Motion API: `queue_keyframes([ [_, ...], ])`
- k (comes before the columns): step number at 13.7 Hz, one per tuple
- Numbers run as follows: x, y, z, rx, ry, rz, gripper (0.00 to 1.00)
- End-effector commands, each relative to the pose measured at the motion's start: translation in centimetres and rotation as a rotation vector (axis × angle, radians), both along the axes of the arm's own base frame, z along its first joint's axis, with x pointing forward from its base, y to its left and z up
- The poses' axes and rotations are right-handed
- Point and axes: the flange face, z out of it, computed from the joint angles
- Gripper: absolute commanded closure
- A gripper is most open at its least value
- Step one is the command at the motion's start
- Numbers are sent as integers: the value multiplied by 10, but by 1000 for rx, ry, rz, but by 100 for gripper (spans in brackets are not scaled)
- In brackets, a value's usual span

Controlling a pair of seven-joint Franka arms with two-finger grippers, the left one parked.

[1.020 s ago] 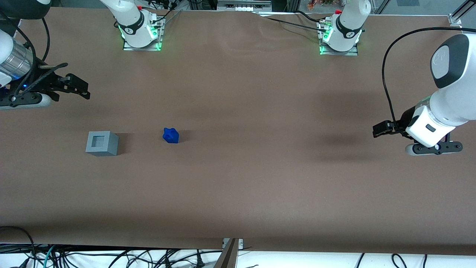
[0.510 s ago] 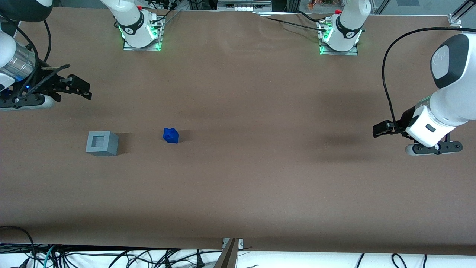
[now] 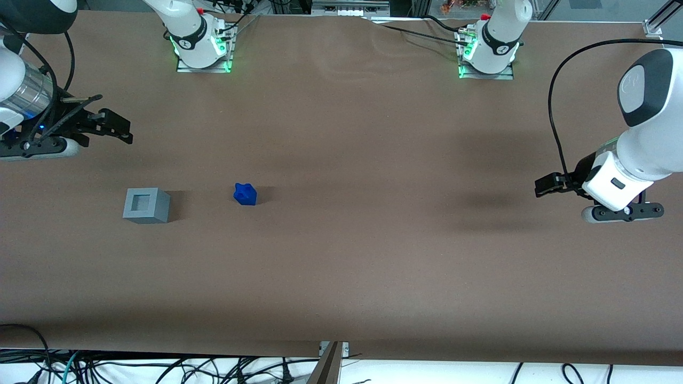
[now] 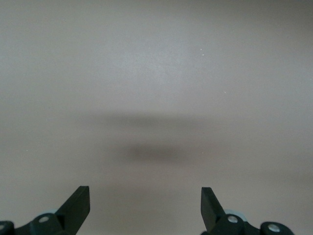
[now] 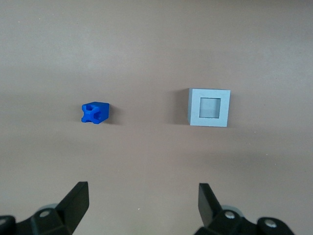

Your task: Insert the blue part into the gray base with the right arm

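Presently on the brown table (image 3: 373,256): one blue part (image 3: 245,193), small and lumpy-topped, resting on the bare surface; one gray base (image 3: 146,205), a cube with a square recess in its top face, standing upright and empty, near the blue part but apart from it and lying more toward the working arm's end of the table. Both items sit at about the same nearness to the front camera. One right arm (image 3: 21,88), white with a silver wrist band, at the working arm's end of the table; its black gripper (image 3: 124,133) hangs above the table, farther from the front camera than the gray base and touching neither item. Wrist view of same: gripper (image 5: 142,198) spread wide with nothing between its fingers (image 5: 78,196), blue part (image 5: 95,113) and gray base (image 5: 209,107) both in sight below it, side by side with bare table between them.
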Motion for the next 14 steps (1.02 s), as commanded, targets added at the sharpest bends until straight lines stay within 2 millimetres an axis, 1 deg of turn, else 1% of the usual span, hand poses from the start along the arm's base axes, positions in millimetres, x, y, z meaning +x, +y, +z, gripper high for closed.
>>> queue_keyframes([
  [1, 1, 1, -2, -10, 9, 11, 1],
  [5, 1, 5, -3, -9, 9, 9, 1],
  [7, 1, 13, -2, -8, 1, 19, 1],
  [10, 4, 22, -10, -7, -6, 30, 1],
  [12, 10, 25, -28, -2, -8, 13, 1],
  [13, 13, 33, -35, 1, -11, 24, 1],
  [14, 16, 36, -42, 2, -8, 20, 1],
])
